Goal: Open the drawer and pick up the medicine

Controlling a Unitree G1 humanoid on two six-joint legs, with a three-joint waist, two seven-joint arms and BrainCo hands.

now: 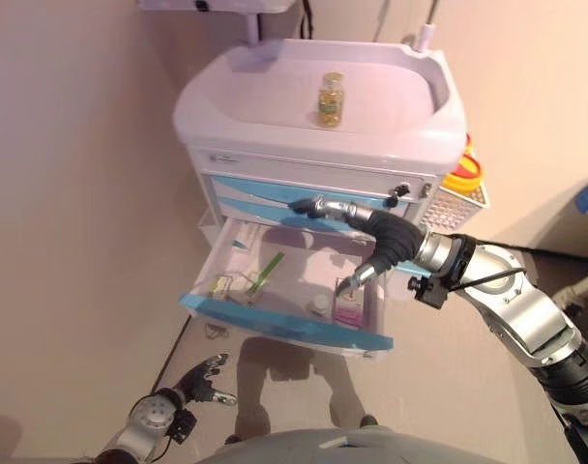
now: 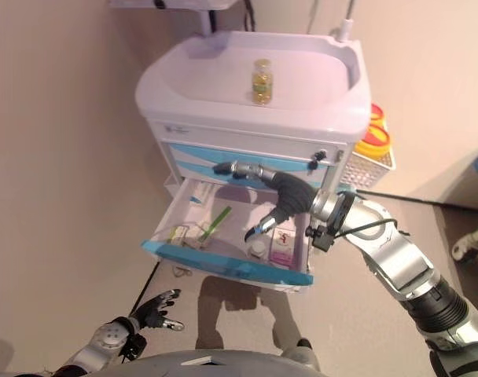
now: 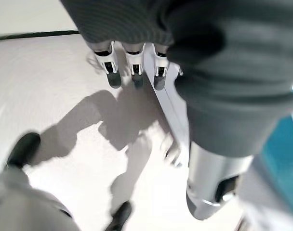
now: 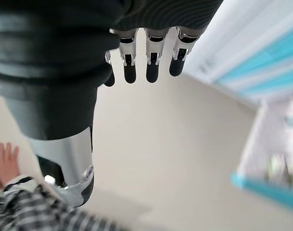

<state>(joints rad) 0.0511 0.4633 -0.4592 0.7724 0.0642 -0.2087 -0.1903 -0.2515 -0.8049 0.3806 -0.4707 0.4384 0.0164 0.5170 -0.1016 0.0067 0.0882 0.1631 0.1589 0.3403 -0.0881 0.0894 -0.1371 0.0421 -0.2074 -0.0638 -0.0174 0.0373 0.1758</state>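
The white cart (image 1: 275,116) with blue drawer fronts has one drawer (image 1: 284,325) pulled open. In the drawer lie a pink medicine box (image 1: 350,307), a small white bottle (image 1: 319,304), a green strip (image 1: 265,274) and small boxes (image 1: 221,285). My right hand (image 1: 376,237) hovers over the drawer's right part, fingers pointing left along the cart's front and thumb pointing down just above the pink box. It holds nothing. My left hand (image 1: 202,379) hangs low near the floor, open and empty.
A yellowish bottle (image 1: 331,100) stands on the cart's top. A white side basket with a yellow container (image 1: 463,174) hangs on the cart's right. A person's hand (image 4: 4,163) with a plaid sleeve shows in the right wrist view.
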